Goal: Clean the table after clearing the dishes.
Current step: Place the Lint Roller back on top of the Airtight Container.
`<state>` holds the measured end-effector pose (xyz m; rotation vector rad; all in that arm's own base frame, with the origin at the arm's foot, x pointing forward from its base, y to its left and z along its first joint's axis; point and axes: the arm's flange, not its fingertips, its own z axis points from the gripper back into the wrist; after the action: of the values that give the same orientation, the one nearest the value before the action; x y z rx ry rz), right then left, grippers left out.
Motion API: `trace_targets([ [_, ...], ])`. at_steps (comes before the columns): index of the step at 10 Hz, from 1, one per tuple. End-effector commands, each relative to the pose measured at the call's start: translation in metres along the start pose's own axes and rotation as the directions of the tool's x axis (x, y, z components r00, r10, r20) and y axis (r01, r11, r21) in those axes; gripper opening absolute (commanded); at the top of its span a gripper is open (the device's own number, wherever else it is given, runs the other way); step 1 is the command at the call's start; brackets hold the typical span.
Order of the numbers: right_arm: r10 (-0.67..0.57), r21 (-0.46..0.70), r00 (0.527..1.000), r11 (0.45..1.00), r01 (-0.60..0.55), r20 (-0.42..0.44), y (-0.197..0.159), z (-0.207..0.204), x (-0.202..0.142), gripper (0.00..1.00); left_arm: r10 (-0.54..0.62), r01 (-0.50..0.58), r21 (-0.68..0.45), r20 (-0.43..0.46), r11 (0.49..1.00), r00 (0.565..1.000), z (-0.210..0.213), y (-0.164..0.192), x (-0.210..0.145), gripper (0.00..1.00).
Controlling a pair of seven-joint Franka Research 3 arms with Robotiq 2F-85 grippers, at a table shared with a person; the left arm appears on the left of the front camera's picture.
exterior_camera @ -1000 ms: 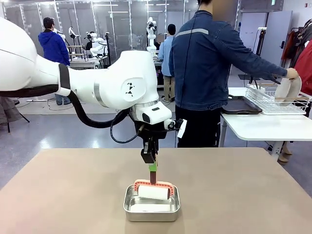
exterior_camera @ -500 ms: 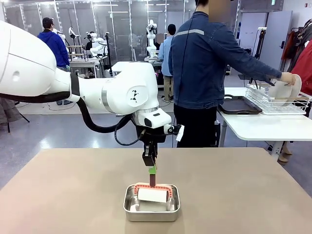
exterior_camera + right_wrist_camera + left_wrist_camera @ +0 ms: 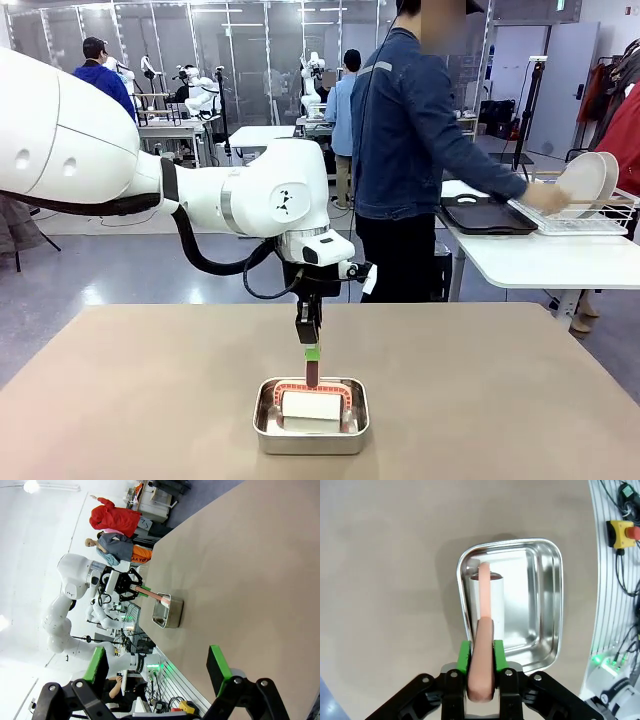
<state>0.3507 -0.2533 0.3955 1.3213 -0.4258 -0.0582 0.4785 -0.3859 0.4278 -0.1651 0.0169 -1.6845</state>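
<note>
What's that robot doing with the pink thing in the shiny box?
The left pincer has its green pads on either side of the handle of a pink-framed cleaning roller. The roller's white roll sits in a steel pan on the table. The right pincer hangs open above bare tabletop. Behind, a person is at a side table, where white plates stand in a wire rack.

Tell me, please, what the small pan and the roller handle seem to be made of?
The pan looks like polished steel: mirror-bright walls with reflections. The roller handle between the left gripper pads seems matte salmon plastic or rubber; which one is unclear.
</note>
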Motion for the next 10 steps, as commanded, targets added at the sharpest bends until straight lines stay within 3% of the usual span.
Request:
trace_targets([
  [1, 0.011, -0.001, 1.0, 1.0, -0.011, 0.0, 0.002, 0.0, -0.001, 1.0, -0.002, 0.002, 0.014, -0.029, 1.0, 1.0, 0.003, 0.008, -0.001, 0.49],
  [2, 0.011, -0.001, 1.0, 1.0, -0.011, 0.0, 0.002, 0.0, -0.001, 1.0, 0.014, -0.013, 0.025, -0.02, 1.0, 1.0, 0.007, 0.008, -0.002, 0.52],
  [3, 0.011, -0.001, 1.0, 1.0, -0.011, 0.0, 0.002, 0.0, -0.001, 1.0, 0.031, -0.031, 0.019, -0.018, 0.999, 0.999, 0.01, 0.009, -0.003, 0.74],
  [4, 0.011, -0.001, 1.0, 1.0, -0.011, 0.0, 0.002, 0.0, -0.001, 1.0, 0.031, -0.03, 0.017, -0.016, 0.999, 0.999, 0.012, 0.009, -0.003, 0.78],
  [5, 0.011, -0.001, 1.0, 1.0, -0.011, 0.0, 0.002, 0.0, -0.001, 1.0, 0.019, -0.019, 0.009, -0.004, 1.0, 1.0, 0.014, 0.009, -0.004, 1.0],
  [7, 0.011, -0.001, 1.0, 1.0, -0.011, 0.0, 0.002, 0.0, -0.001, 1.0, 0.022, -0.022, 0.0, 0.01, 1.0, 1.0, 0.016, 0.012, -0.006, 1.0],
  [8, 0.011, -0.001, 1.0, 1.0, -0.011, 0.0, 0.002, 0.0, -0.001, 1.0, 0.025, -0.025, 0.007, 0.02, 1.0, 0.999, 0.016, 0.013, -0.008, 0.9],
  [9, 0.011, -0.001, 1.0, 1.0, -0.011, 0.0, 0.002, 0.0, -0.001, 1.0, 0.037, -0.037, 0.024, 0.011, 0.999, 0.999, 0.016, 0.012, -0.009, 0.99],
  [10, 0.011, -0.001, 1.0, 1.0, -0.011, 0.0, 0.002, 0.0, -0.001, 1.0, 0.015, -0.013, 0.075, -0.023, 0.997, 1.0, 0.017, 0.006, -0.01, 1.0],
])
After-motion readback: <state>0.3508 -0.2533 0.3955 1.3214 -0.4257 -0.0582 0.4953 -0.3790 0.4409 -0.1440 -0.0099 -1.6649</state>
